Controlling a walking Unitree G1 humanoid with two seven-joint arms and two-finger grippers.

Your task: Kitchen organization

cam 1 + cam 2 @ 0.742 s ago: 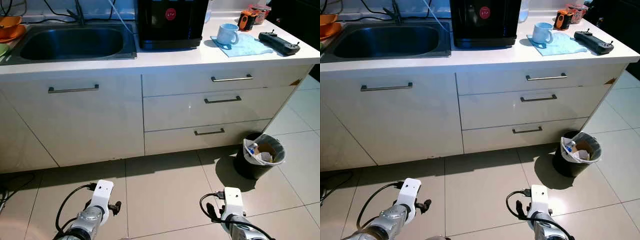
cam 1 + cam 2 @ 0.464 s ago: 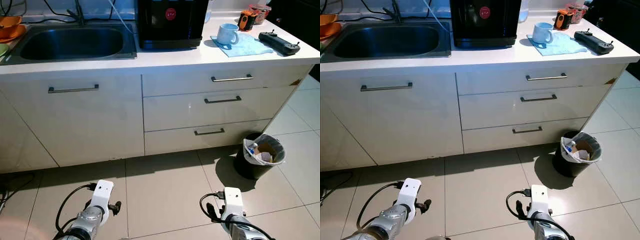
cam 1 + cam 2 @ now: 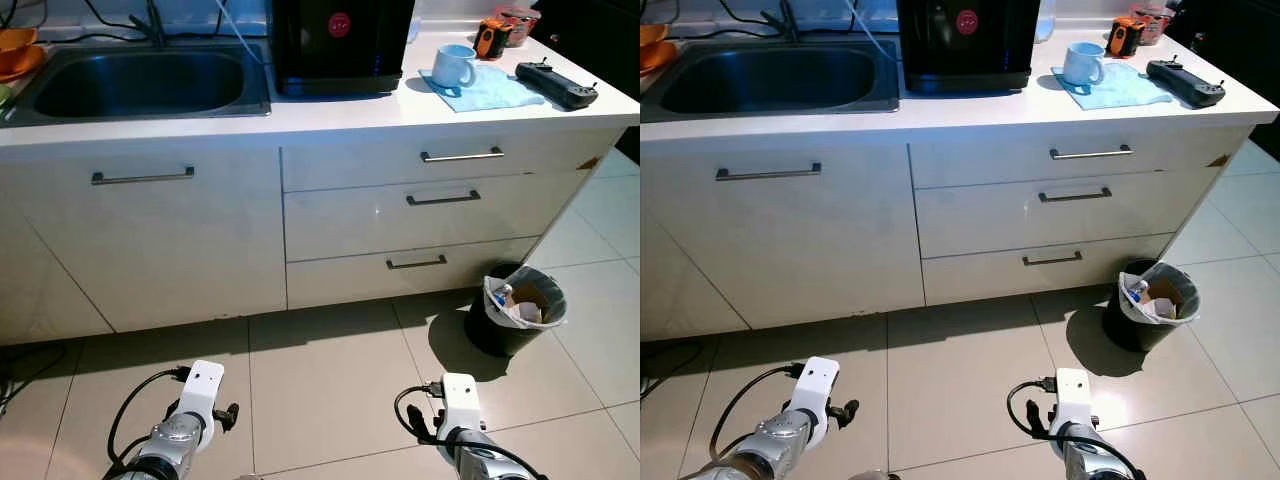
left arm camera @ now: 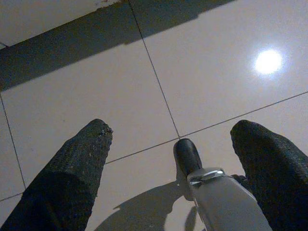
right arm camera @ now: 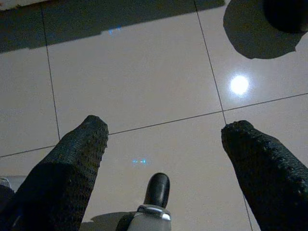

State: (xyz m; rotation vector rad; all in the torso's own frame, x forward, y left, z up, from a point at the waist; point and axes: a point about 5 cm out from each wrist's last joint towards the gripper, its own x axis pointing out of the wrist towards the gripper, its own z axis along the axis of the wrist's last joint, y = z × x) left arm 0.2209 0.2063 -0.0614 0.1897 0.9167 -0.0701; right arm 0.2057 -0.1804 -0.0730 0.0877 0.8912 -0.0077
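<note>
1. A pale blue mug is sitting on a light blue cloth at the right end of the white counter, and these look like the things the tidying is waiting on.
2. Just beside the cloth a black handheld controller is lying near the counter's right edge, and behind the mug an orange-and-black gadget is standing against the back.
3. To the mug's left a black countertop appliance is taking up the middle of the counter, and further left the steel sink is lying bare, with an orange bowl resting at its far left edge.
4. Below, the three drawers and the cupboard door are all sitting closed, and a black bin with a white liner and some rubbish in it is standing on the tiled floor at the right.
5. As far as I can judge, the organizing is hardly begun: nothing is being carried, the things are lying loose on the counter, and everything is left to do.
6. The left hand is hanging low over the floor tiles, its two black fingers spread wide and holding nothing.
7. The right hand is doing the same on the other side, released and empty above the tiles, with the bin's shadow near it.
8. Both hands are well apart from the mug, which is sitting high above and beyond them to the right; I would guess the robot needs to step closer and raise an arm before any grasp.
</note>
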